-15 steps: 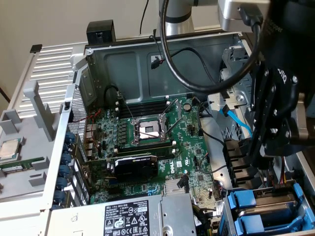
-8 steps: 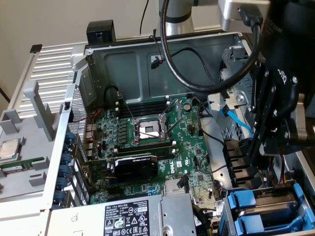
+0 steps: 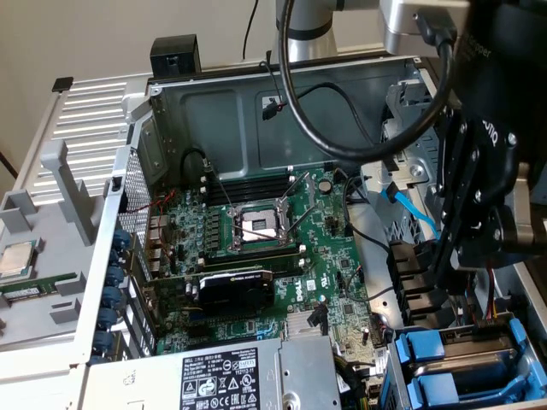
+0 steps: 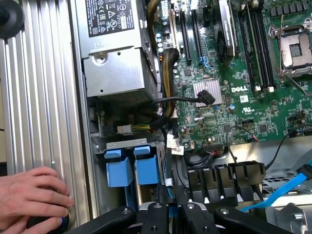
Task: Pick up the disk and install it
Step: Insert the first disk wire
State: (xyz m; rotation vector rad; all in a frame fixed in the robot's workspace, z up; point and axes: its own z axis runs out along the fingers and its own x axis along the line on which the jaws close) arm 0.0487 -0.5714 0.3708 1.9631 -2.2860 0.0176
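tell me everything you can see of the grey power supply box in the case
The power supply is a grey sheet-metal box with a black label printed in white text and marks. It lies flat in a corner of the open computer case, beside the green motherboard. A bundle of black and yellow cables runs along the side facing the board. Two blue drive carriers sit just past one end. Nothing rests on top of it.

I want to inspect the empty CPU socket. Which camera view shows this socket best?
The exterior view: the CPU socket lies whole and unobstructed near the middle of the motherboard. In the wrist view the socket is partly cut off by the picture's edge.
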